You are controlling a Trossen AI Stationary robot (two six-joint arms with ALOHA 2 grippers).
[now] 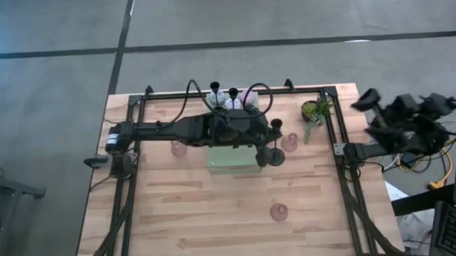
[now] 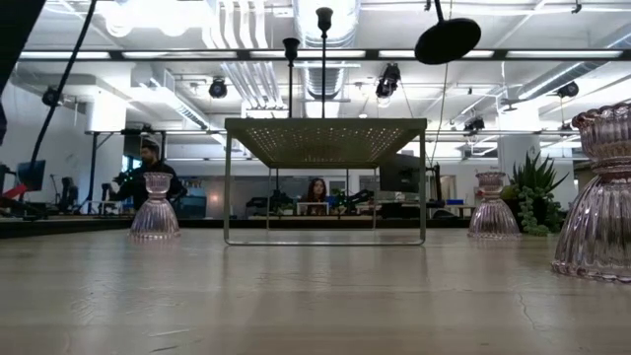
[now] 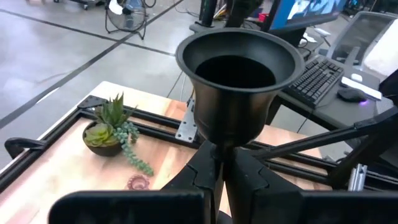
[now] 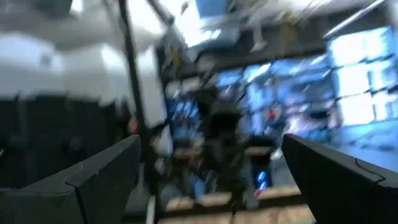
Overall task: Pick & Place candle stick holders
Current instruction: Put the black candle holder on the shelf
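Currently the left gripper pinches the black holder's thin stem, keeping it upright for placement. Right gripper moves off-table, jaws wide.

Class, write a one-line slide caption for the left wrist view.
Left claw shut on a black candle stick holder, held above the table near a potted plant.

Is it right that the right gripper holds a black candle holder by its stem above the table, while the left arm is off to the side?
No, the arms are swapped. The left gripper is shut on the black candle holder, as the left wrist view shows; the right gripper moves, open, beyond the table's edge in the high view.
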